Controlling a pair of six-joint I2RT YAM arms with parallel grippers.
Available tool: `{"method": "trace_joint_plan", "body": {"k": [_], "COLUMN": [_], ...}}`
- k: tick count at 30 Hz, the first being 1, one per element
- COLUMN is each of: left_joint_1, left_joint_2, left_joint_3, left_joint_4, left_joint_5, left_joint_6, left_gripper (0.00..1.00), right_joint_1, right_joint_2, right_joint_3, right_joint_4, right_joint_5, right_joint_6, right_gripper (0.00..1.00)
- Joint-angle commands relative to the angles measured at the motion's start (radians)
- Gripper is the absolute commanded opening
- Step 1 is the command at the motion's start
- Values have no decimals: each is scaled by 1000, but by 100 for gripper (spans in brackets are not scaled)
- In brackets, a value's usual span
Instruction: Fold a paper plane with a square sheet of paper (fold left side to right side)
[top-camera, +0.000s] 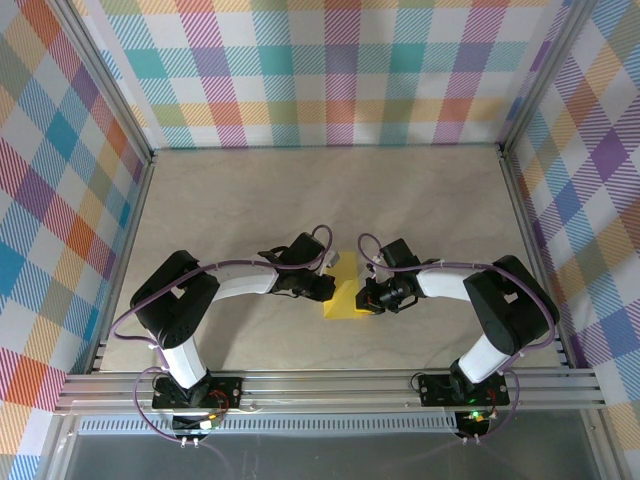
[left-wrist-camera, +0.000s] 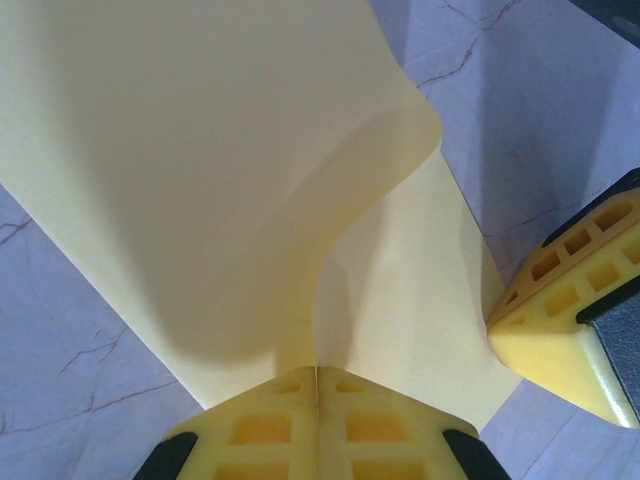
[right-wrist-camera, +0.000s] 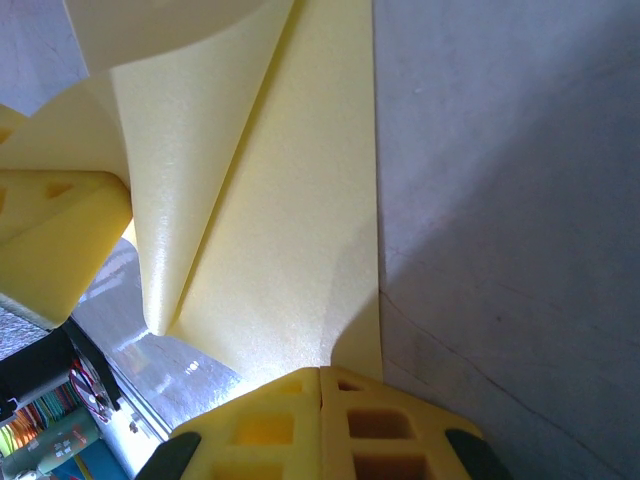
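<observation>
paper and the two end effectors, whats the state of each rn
square sheet of paper, half folded: one layer flat on the table, the other lifted and curling over, no crease pressed yet
left end effector, shut on the lifted layer's edge
right end effector, shut, tips at the sheet's edge; pinching or pressing, cannot tell

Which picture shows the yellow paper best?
The left wrist view: the square sheet of paper is large there, one flap lifted and curling over. The right wrist view shows a folded part close up; the top external view, a small, distant yellow patch.
</observation>
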Motion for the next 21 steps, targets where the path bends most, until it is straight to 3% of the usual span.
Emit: {"method": "trace_joint_plan", "body": {"k": [1, 21], "left_joint_1": [9, 9], "left_joint_2": [-6, 45], "left_joint_3": [23, 2], "left_joint_4": [15, 29], "left_joint_5": [-3, -5], "left_joint_6": [17, 16], "left_gripper": [1, 1], "right_joint_1": [8, 8], "right_joint_2": [46, 36], "right_joint_3": [-10, -5], "right_joint_4": [-75, -80], "right_joint_5": [80, 73], "right_joint_6": [-15, -16], "right_gripper": [0, 0]}}
